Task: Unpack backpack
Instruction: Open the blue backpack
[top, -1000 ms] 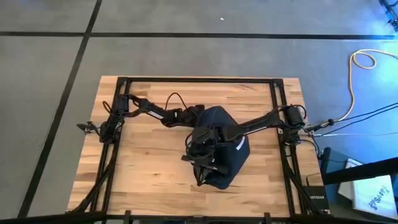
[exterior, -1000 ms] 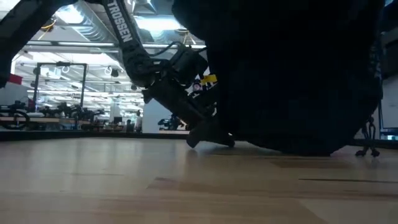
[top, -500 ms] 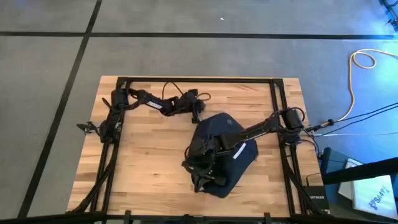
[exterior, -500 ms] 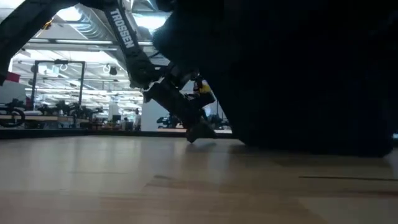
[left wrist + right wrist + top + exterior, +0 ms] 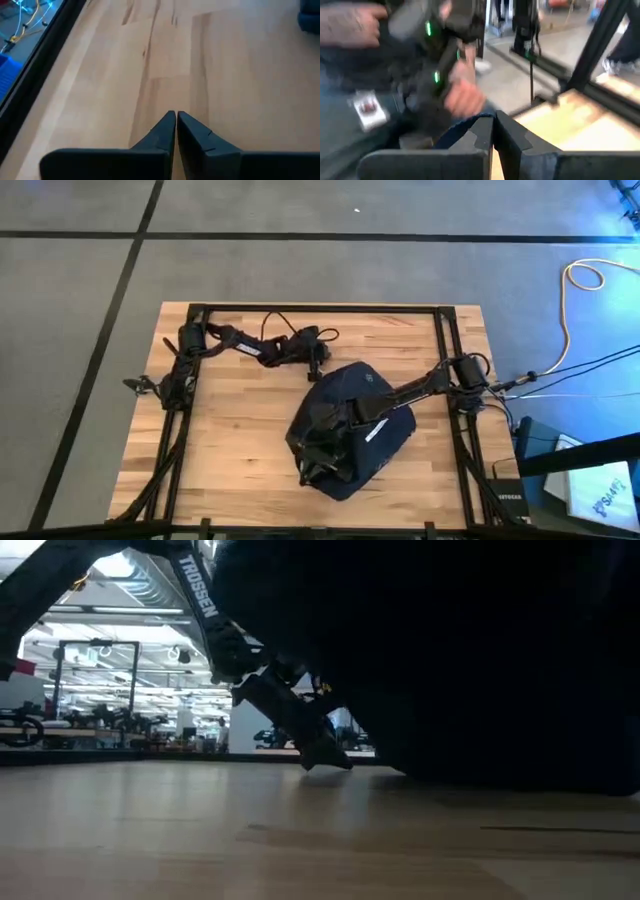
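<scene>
The wooden table (image 5: 200, 840) fills the foreground of the low view, bare across its lower part. Just behind, the backpack (image 5: 470, 660) looms as a dark mass over the centre and right of that frame. No opening shows, so what it holds cannot be told.

From above, the backpack sits at the lower centre-right of the table, rumpled, with a white stripe (image 5: 375, 432) slanting across its front. No lettering on it can be read. The right arm (image 5: 425, 383) reaches in from the right edge and lies across the bag toward its lower left end.

In its wrist view, the right gripper (image 5: 494, 120) has its fingers drawn almost together. Navy fabric is bunched right at the tips, apparently pinched between them. Beyond it a person's hand (image 5: 465, 97) holds a dark device with green lights. A small white tag (image 5: 367, 107) nearby is too blurred to read.

Farther back, the left arm (image 5: 250, 345) is folded along the upper left of the table. The left gripper (image 5: 176, 116) has its fingers pressed together, holding nothing, pointing down at bare wood. A corner of the backpack shows in the upper right of its wrist view.

In the low view the left arm carries the white word "TROSSEN" (image 5: 195, 585) at upper left.
</scene>
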`<action>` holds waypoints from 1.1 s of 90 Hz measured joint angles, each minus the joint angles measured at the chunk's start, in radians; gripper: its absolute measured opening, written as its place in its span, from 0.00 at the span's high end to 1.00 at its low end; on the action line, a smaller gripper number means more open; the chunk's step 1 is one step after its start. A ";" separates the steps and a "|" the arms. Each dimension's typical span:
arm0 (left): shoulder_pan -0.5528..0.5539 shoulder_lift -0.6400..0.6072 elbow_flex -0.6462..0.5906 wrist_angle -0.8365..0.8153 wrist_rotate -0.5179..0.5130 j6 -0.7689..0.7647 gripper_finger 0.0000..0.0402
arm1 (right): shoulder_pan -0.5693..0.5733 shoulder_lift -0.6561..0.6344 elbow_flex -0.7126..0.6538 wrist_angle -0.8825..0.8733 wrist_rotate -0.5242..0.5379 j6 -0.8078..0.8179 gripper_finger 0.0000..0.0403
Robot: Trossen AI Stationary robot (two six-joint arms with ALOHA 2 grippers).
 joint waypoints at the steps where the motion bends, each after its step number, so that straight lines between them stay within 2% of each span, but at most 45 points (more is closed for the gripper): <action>1: -0.001 0.000 0.000 0.000 0.000 -0.001 0.99 | 0.000 0.000 0.000 0.009 -0.002 0.009 1.00; 9: -0.009 0.000 0.000 -0.001 0.001 0.002 0.99 | -0.001 0.000 0.000 0.032 -0.002 0.021 0.97; 17: -0.010 -0.001 0.000 -0.002 0.004 0.005 0.99 | -0.003 0.000 0.000 0.019 0.043 0.020 0.90; 42: -0.009 -0.002 0.000 -0.005 0.004 0.015 0.99 | -0.013 0.000 0.000 0.001 0.102 -0.004 0.54; 51: -0.009 -0.002 0.000 -0.004 0.004 0.015 0.99 | -0.010 0.000 0.000 -0.001 0.119 -0.013 0.45; 63: -0.009 -0.002 0.000 -0.004 0.004 0.012 0.99 | -0.010 0.000 0.000 -0.024 0.115 -0.013 0.42; 81: -0.009 -0.002 0.001 -0.004 0.004 0.012 0.99 | -0.012 -0.001 0.000 -0.160 0.120 -0.071 0.42; 99: -0.009 -0.002 0.001 -0.003 0.004 0.011 0.99 | -0.010 -0.008 0.018 -0.288 0.229 -0.154 0.42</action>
